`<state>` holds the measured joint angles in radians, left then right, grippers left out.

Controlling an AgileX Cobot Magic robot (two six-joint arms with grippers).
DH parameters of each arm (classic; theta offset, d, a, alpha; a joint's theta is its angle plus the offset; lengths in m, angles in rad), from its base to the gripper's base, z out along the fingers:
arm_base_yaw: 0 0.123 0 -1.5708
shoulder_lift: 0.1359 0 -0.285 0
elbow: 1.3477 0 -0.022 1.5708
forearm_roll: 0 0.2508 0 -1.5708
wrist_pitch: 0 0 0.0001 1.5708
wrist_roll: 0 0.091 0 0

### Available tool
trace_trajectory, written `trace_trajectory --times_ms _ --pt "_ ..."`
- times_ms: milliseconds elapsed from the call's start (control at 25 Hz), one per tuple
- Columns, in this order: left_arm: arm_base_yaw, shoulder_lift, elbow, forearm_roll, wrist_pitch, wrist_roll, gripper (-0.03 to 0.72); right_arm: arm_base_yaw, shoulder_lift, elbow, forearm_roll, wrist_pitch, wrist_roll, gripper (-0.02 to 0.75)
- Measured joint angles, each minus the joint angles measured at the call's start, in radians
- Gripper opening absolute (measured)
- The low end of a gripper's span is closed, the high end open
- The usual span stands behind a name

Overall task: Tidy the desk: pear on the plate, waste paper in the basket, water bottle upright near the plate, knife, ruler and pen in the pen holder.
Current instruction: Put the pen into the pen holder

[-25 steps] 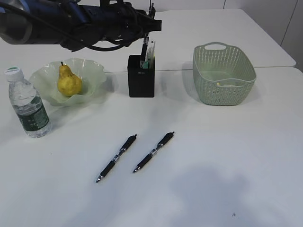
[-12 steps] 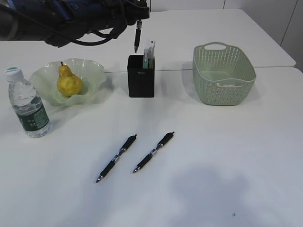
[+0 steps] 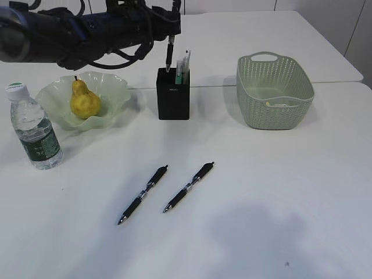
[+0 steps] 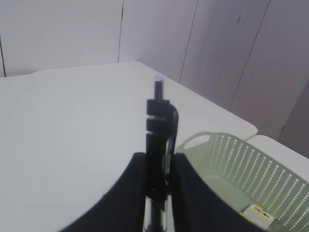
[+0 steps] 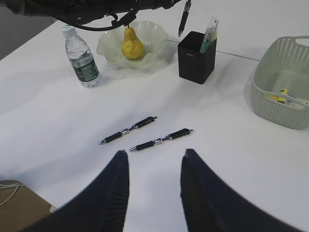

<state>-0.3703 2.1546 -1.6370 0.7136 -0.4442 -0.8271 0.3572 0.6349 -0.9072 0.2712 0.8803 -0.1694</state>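
Observation:
My left gripper reaches in from the left, shut on a black pen that hangs upright with its tip just over the black pen holder. In the left wrist view the pen stands between the fingers of that gripper. The clear ruler and other slim pieces stick out of the holder; I cannot single out the knife. The pear sits in the plate. The water bottle stands upright to the plate's left. My right gripper is open and empty.
Two more black pens lie side by side on the desk in front of the holder. The green basket stands at the right with what looks like waste paper in its bottom.
The left arm has swung a little to the left. The held pen has shifted from beside the pieces in the holder to over its left part, upright.

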Motion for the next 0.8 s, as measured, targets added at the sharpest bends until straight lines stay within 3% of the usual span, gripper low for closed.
trace_trajectory --times_ms 240,520,800 --pt "0.003 0.036 0.0 0.004 -0.058 0.104 0.078 0.0 0.0 0.0 0.0 0.0 0.0 0.3" --pt "0.039 0.072 0.0 0.0 -0.124 0.129 0.078 0.0 0.0 0.0 0.0 0.0 0.0 0.3" --pt "0.071 0.116 0.0 -0.14 -0.233 0.142 0.078 0.0 0.0 0.0 0.0 0.0 0.0 0.299"
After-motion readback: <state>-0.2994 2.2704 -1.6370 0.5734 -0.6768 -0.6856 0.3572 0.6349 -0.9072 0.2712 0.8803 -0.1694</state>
